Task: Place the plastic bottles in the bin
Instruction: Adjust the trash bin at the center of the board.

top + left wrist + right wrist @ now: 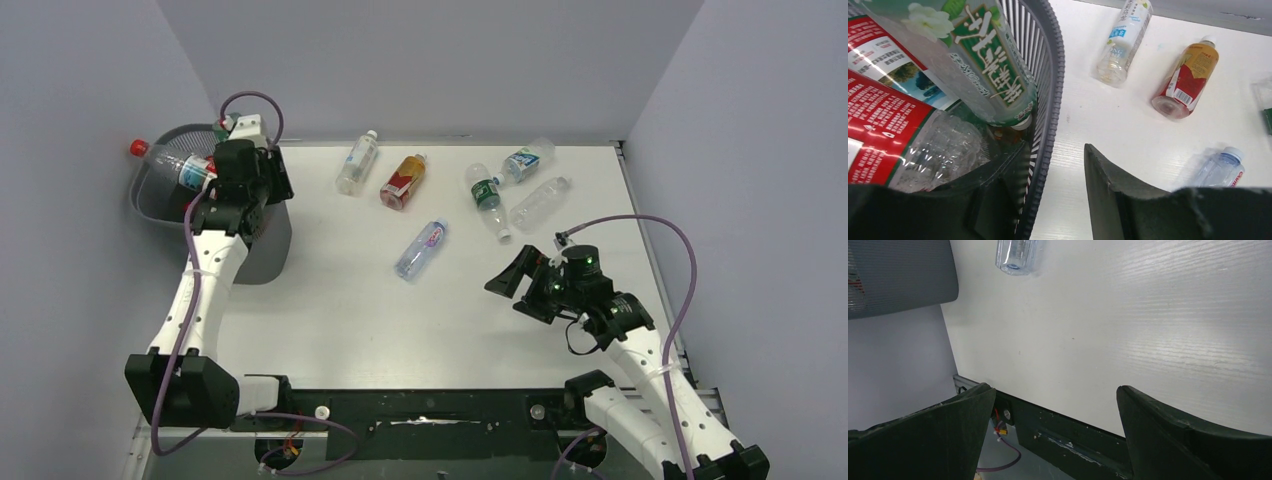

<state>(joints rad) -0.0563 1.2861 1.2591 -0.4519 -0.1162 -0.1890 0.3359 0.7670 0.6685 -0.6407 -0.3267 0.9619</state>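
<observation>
2 part-open left gripper (1053,150) fingers (1128,200) straddle bin (1060,55) wall.

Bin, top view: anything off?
One thing: a red-capped bottle lies flat across the top of the bin, cap at the far-left rim, not down inside. The left wrist view shows bottles heaped high in there, so it may just be perched on the pile and could roll off.

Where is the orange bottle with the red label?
In the top view, the orange bottle lies on the table near the back, just right of a white-capped clear bottle.
</observation>
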